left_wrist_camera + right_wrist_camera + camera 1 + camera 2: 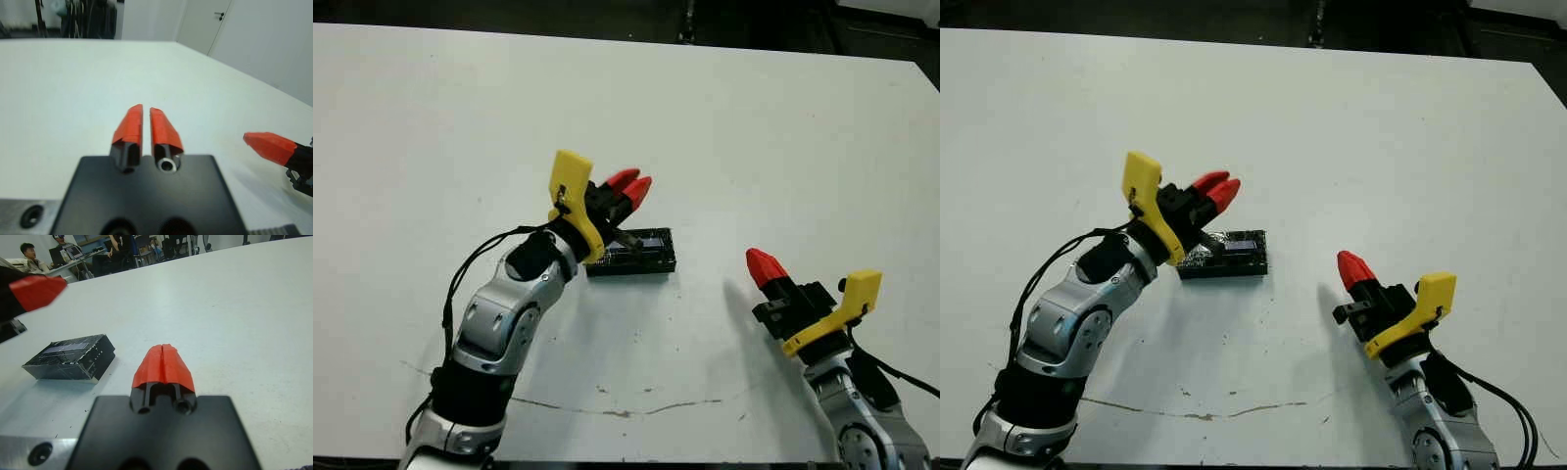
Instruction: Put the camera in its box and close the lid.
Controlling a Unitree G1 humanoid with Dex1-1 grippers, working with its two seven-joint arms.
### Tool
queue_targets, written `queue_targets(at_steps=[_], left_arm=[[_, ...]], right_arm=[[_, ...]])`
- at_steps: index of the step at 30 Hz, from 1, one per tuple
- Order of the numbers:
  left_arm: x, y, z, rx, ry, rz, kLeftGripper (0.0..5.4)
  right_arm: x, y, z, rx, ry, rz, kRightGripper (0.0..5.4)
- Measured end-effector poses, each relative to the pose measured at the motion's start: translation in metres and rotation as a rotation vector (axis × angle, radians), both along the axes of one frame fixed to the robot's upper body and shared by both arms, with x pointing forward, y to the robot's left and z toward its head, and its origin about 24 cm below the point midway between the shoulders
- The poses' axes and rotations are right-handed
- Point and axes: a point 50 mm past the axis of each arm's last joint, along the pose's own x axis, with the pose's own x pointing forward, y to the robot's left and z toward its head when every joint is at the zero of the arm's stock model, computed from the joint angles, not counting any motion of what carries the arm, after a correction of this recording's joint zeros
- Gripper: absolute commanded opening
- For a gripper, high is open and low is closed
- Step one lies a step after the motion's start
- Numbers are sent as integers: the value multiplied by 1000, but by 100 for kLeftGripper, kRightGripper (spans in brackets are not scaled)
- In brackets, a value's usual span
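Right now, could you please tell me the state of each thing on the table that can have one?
box: closed, black glinting lid on top, lying flat on the table, touched by neither gripper.
lid: seated on the box, pale strip facing up.
left gripper: almost shut, only a narrow slit, holding nothing, raised above the box.
right gripper: shut, empty, apart from the box.

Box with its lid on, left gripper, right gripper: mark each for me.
box (68,358): right wrist view, on its lidded top face.
left gripper (632,186): left eye view, between the red fingertips.
right gripper (1352,267): right eye view, on the closed red tips.
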Motion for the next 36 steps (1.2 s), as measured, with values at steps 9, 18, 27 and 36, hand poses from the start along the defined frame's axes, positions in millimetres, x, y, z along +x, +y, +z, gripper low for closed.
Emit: queue_targets(at_steps=[9, 18, 27, 36], left_arm=[[-12, -6, -24, 37, 133, -16, 2], [-18, -8, -36, 57, 150, -6, 2], [-16, -11, -40, 38, 167, 8, 2], [-10, -13, -39, 72, 196, 0, 2]], right_arm=[[0, 0, 0, 1, 0, 0, 0], [0, 0, 0, -1, 1, 0, 0], [0, 0, 0, -3, 0, 0, 0], [0, 0, 0, -2, -1, 0, 0]])
